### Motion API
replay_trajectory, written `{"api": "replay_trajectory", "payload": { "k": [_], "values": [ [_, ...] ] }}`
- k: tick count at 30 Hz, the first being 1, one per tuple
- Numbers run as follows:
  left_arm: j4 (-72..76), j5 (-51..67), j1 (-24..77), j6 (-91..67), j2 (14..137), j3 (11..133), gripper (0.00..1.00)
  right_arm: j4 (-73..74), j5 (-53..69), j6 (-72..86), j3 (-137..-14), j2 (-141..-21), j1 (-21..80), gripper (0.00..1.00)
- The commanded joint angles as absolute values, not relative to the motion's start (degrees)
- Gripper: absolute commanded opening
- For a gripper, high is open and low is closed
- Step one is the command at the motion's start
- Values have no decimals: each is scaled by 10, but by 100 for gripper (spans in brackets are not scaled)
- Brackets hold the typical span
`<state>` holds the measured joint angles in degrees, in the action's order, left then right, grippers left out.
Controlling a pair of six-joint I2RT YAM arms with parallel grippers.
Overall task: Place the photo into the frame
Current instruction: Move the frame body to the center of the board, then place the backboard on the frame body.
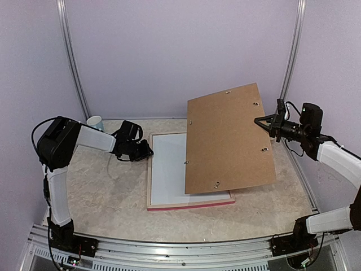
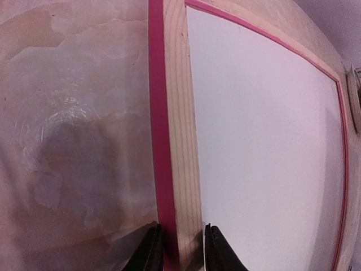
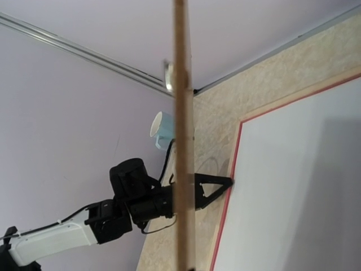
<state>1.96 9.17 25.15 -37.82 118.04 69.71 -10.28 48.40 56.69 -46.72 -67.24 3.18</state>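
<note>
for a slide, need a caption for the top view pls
The right gripper holds the backing board tilted above the frame while the left gripper straddles one rail.

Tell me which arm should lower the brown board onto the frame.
Right. The right pincer grips the brown board by its edge, holding it tilted over the frame; the left pincer only straddles a frame rail.
</note>
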Motion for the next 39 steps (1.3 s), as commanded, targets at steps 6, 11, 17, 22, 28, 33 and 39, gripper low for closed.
{"api": "replay_trajectory", "payload": {
  "k": [6, 11, 17, 22, 28, 33, 39],
  "values": [
    [25, 132, 268, -351, 1213, 711, 26, -154, 503, 577, -462, -673, 26, 0],
    [25, 137, 274, -340, 1218, 721, 26, -158, 506, 581, -461, -680, 26, 0],
    [14, 131, 274, -320, 1232, 737, 24, -153, 513, 583, -461, -693, 26, 0],
    [2, 125, 273, -298, 1245, 756, 23, -158, 518, 583, -457, -706, 26, 0],
    [-18, 118, 268, -278, 1247, 769, 23, -182, 523, 593, -448, -721, 28, 0],
    [-19, 126, 262, -297, 1230, 761, 41, -193, 523, 596, -443, -730, 32, 0],
    [-35, 129, 259, -322, 1180, 759, 52, -208, 518, 601, -435, -737, 37, 0]
  ]
}}
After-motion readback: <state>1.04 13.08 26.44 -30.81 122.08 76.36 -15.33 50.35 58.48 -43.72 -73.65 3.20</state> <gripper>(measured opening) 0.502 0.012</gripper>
